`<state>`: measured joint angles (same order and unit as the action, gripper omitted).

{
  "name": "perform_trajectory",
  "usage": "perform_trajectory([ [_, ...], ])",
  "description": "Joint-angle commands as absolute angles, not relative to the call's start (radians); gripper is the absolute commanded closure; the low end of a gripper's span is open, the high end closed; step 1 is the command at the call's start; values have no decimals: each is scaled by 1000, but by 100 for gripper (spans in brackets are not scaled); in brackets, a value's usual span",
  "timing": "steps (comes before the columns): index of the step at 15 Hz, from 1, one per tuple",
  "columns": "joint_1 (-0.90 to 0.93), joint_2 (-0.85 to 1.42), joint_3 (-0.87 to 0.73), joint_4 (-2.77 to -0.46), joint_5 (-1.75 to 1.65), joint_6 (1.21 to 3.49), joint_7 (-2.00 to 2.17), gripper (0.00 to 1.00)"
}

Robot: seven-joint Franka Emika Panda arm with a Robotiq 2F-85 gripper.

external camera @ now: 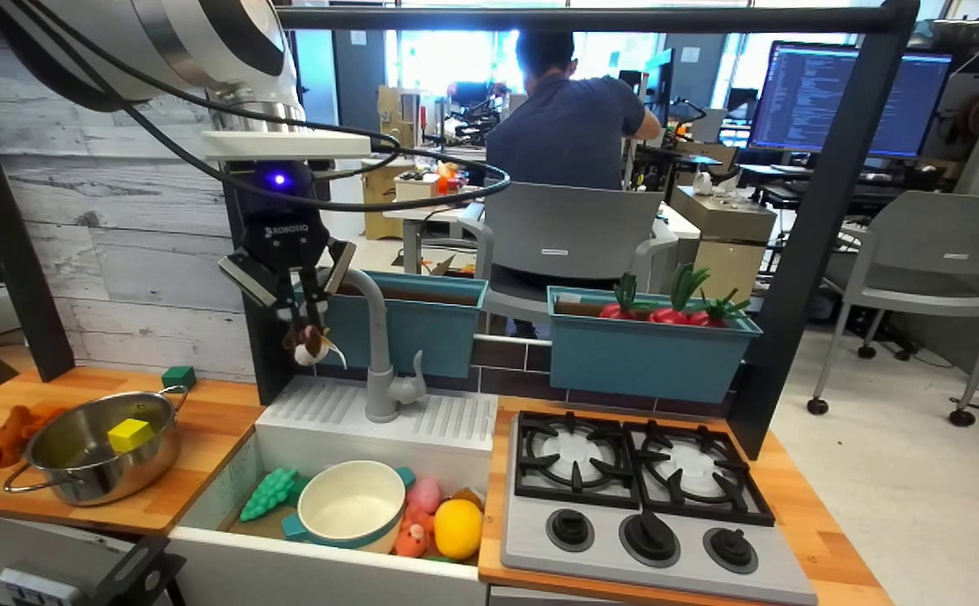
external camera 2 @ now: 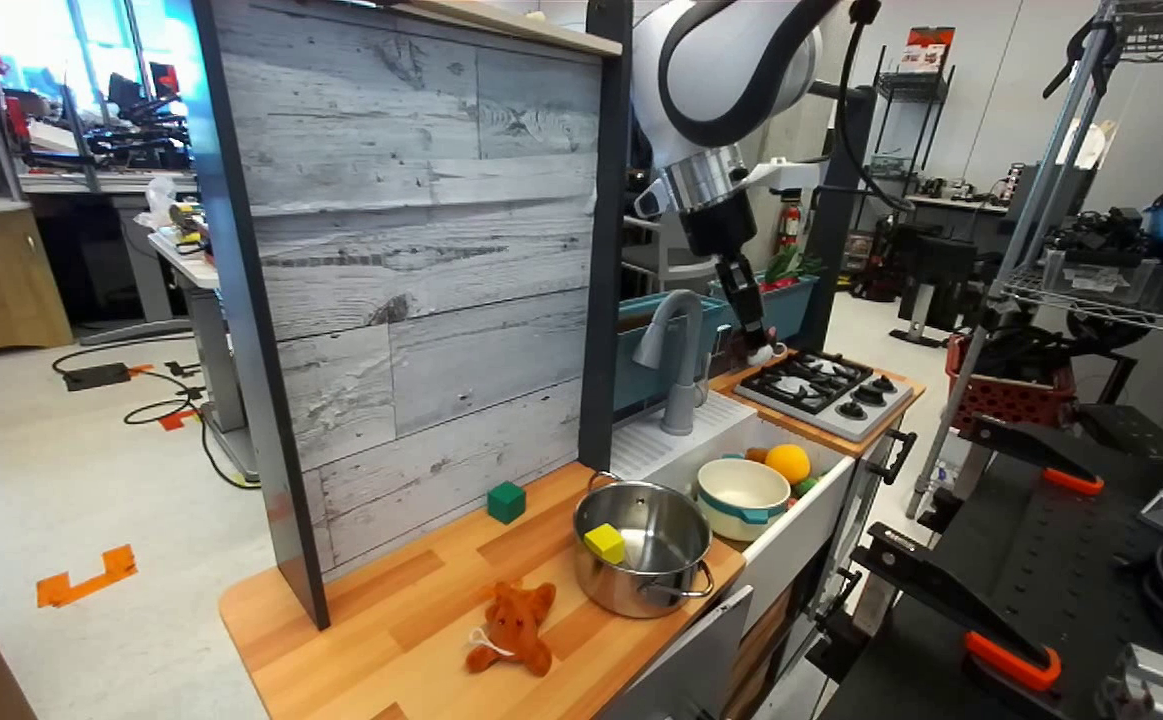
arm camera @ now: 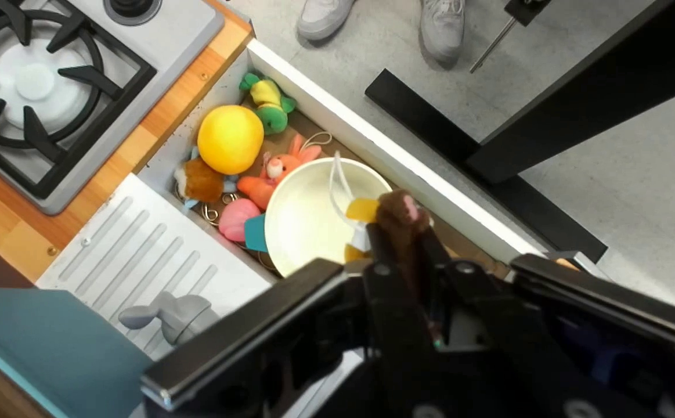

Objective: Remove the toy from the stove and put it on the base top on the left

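- Your black tool (external camera: 314,316) grips the brown plush toy (arm camera: 397,213) — high, well off the round steel pot (external camera 2: 609,583).
- Likely next: potward, down to the orange-brown wooden counter (external camera 2: 406,610).

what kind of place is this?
Probably a robotics lab or similar workspace: a robot arm, a toy stove and, in the background, a monitor showing lines of text.
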<state>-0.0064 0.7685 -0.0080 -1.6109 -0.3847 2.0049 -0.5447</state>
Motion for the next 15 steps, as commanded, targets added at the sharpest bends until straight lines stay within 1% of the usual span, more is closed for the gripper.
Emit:
perform_trajectory([
  [1, 8, 651, -11, -1787, -456, 2064, -513, 97],
  [5, 6, 557, -8, -1943, -514, 2158, -487, 97],
  [8, 0, 524, 2, -1997, -538, 2261, -498, 97],
  [10, 2, 529, 13, -1993, -531, 2319, -510, 97],
  [15, 18, 562, 73, -1927, -510, 2365, -615, 97],
])
